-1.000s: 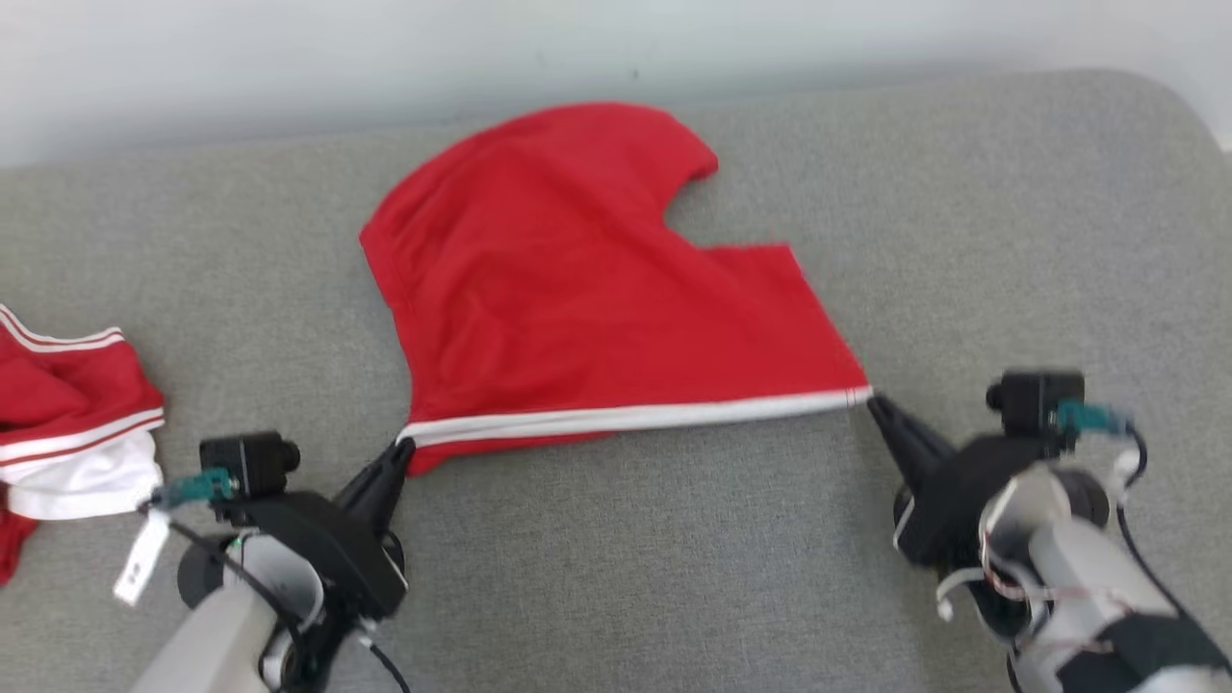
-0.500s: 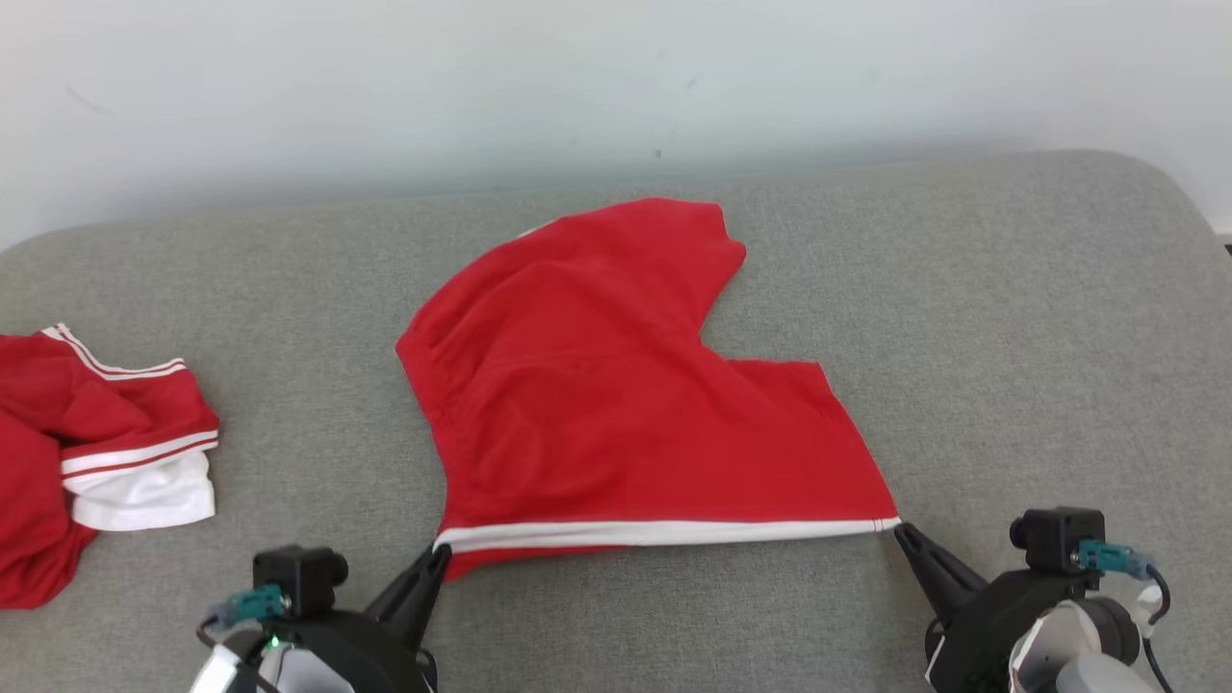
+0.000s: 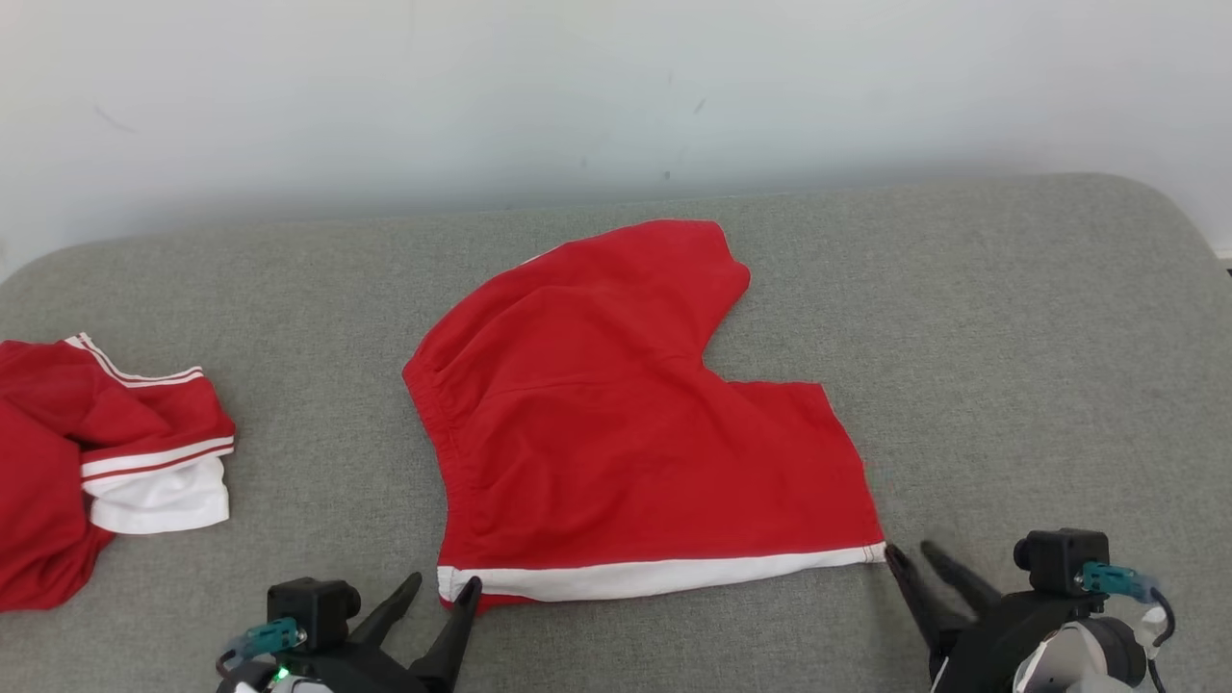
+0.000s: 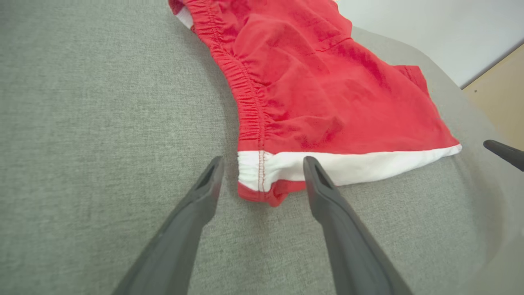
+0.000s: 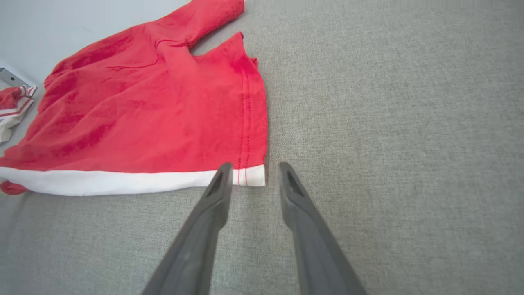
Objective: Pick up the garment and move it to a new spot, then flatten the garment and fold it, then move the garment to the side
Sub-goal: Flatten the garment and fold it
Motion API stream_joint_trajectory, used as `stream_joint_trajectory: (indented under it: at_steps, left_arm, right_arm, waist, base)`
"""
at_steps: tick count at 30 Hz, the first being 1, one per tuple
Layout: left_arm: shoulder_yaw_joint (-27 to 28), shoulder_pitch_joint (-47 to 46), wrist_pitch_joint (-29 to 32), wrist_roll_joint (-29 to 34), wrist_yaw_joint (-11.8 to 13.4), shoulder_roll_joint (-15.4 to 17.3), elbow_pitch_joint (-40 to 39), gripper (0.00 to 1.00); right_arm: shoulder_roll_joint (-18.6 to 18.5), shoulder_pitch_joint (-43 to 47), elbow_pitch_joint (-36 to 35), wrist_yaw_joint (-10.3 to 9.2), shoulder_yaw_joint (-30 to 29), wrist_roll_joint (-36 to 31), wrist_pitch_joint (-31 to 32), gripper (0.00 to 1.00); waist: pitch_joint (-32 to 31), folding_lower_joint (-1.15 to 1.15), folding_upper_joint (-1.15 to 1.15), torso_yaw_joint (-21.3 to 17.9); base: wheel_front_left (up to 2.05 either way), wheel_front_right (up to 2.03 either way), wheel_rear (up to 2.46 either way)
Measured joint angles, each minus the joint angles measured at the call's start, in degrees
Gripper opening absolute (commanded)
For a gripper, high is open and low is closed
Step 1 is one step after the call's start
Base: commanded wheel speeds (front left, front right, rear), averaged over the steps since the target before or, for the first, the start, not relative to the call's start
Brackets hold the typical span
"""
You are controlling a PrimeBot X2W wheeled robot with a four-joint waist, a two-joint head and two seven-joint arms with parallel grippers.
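Garment [image 3: 616, 423] flat, hem corners between spread jaws.

PrimeBot's left gripper [image 3: 445, 580], its two long dark tapered fingers [image 4: 192, 213] spread wide, and its right gripper [image 3: 908, 549], fingers parted more narrowly, both reach forward from the bottom edge of the head view, each holding nothing, a small black wrist camera [image 3: 310, 606] mounted behind each.

We seemed to be in a room at home. We saw a soft grey cushion [image 3: 1011, 337], like a couch or bed, by a plain white wall [image 3: 385, 96], and a light brown floor [image 4: 500, 108]. A red garment [image 3: 626, 433] and a heap of clothes [image 3: 87, 462] lay on it.
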Motion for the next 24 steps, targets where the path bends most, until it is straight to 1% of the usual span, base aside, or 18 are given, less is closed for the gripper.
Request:
stream_joint_trajectory:
  at_steps: [4,9,13,16,19,20,24]
  left_arm:
    - [1.4,0.9,-0.6,-1.2,0.5,0.0,-2.3,1.0]
    - [5.1,2.7,-2.9,-4.9,0.7,-0.2,-8.2,1.0]
    - [6.3,3.0,-3.4,-4.3,2.9,1.5,-10.2,1.0]
    - [5.6,2.9,-3.4,-1.5,5.0,2.7,-10.5,1.0]
    - [6.0,3.1,-4.2,-0.6,5.7,2.8,-12.0,1.0]
    - [6.7,3.1,-5.3,-0.4,6.6,2.6,-13.2,1.0]
    - [8.8,4.5,-6.5,-0.2,7.1,2.6,-14.3,1.0]
  right_arm:
    - [0.0,0.1,-2.2,0.0,-1.7,1.6,-0.8,1.0]
    - [-0.3,2.6,-6.5,-0.24,-3.2,2.6,-2.0,1.0]
    - [-0.5,2.7,-9.8,-1.81,-3.5,1.8,-2.5,1.0]
    - [-1.0,2.7,-10.8,-2.58,-3.1,0.6,-2.5,1.0]
    - [-1.2,3.6,-11.9,-3.52,-3.3,0.5,-3.1,1.0]
    - [-1.1,4.4,-13.1,-4.02,-4.0,0.5,-4.1,1.0]
    - [-1.0,5.6,-14.9,-5.43,-6.1,0.5,-6.7,1.0]
  waist:
    - [-0.2,0.0,0.0,0.0]
    - [-0.6,0.0,0.0,0.3]
    - [-0.8,0.0,0.0,0.5]
    - [-0.8,0.0,0.0,0.6]
    - [-0.8,0.0,0.0,0.8]
    - [-0.9,0.0,0.0,0.9]
    - [-1.3,0.0,0.0,1.2]
  base:
    - [0.0,0.0,0.0]
    - [0.0,0.0,0.0]
    - [0.0,0.0,0.0]
    - [0.0,0.0,0.0]
    - [0.0,0.0,0.0]
    - [0.0,0.0,0.0]
    - [0.0,0.0,0.0]
